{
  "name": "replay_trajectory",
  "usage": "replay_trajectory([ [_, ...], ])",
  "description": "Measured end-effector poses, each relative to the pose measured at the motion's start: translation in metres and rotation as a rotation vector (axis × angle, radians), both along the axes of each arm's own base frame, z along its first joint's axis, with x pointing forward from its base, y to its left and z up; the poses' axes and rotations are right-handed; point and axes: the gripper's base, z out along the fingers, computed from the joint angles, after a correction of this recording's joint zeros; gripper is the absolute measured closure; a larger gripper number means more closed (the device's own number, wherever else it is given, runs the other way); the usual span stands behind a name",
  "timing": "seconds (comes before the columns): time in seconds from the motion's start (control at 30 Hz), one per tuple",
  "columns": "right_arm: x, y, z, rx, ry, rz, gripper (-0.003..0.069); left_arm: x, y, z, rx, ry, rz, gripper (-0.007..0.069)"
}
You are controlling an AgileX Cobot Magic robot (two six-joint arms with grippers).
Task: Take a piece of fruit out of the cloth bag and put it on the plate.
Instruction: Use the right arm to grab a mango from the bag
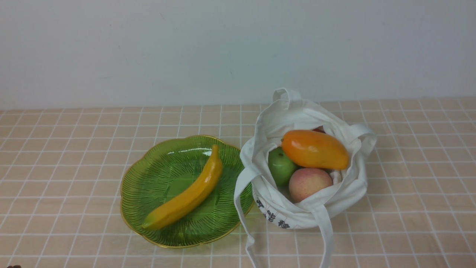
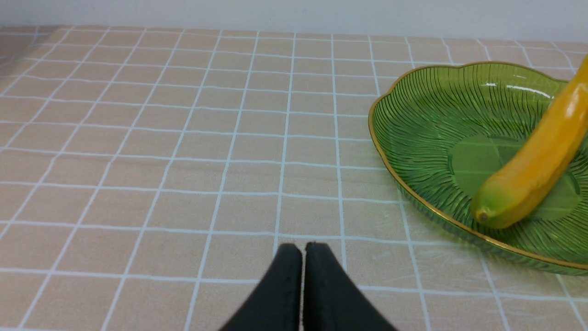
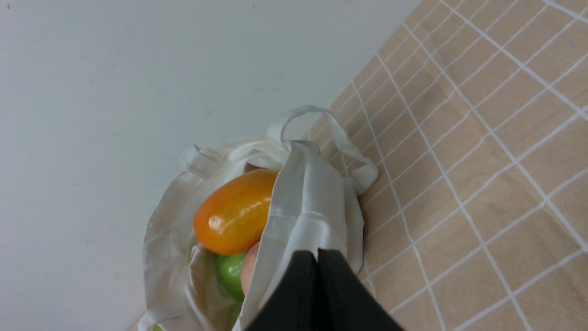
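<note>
The piece of fruit, a glossy orange-yellow mango (image 1: pixel 315 149), lies on top inside the open white cloth bag (image 1: pixel 297 217), to the right of the green plate (image 1: pixel 160 167). The right wrist view also has the mango (image 3: pixel 234 211) and the bag (image 3: pixel 308 202). My right gripper (image 3: pixel 317 252) is shut on nothing, short of the bag. My left gripper (image 2: pixel 303 246) is shut and empty over bare tablecloth beside the plate (image 2: pixel 427 124). Neither arm shows in the front view.
A long yellow banana (image 1: pixel 186 193) lies across the plate. A green fruit (image 1: pixel 280 165) and a pinkish peach (image 1: pixel 309 183) sit under the mango in the bag. The bag's straps trail toward the table's near edge. A white wall stands behind the table.
</note>
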Motion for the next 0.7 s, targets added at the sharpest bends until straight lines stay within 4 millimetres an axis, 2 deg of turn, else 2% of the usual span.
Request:
replay_trajectory([
  [0.3, 0.000, -0.001, 0.001, -0.020, -0.014, -0.013, 0.0673, 0.000, 0.000, 0.000, 0.000, 0.000, 0.000, 0.0632],
  [0.43, 0.001, -0.004, 0.008, 0.002, -0.090, -0.048, 0.0673, 0.000, 0.000, 0.000, 0.000, 0.000, 0.000, 0.0632],
  [0.53, 0.001, -0.006, 0.017, -0.043, -0.152, -0.063, 0.0673, 0.000, 0.000, 0.000, 0.000, 0.000, 0.000, 0.0632],
  [0.57, 0.000, -0.006, 0.023, -0.080, -0.166, -0.057, 0.0673, 0.000, 0.000, 0.000, 0.000, 0.000, 0.000, 0.0632],
  [0.7, -0.011, -0.003, 0.090, -0.389, -0.259, -0.014, 0.0673, 0.000, 0.000, 0.000, 0.000, 0.000, 0.000, 0.0632],
])
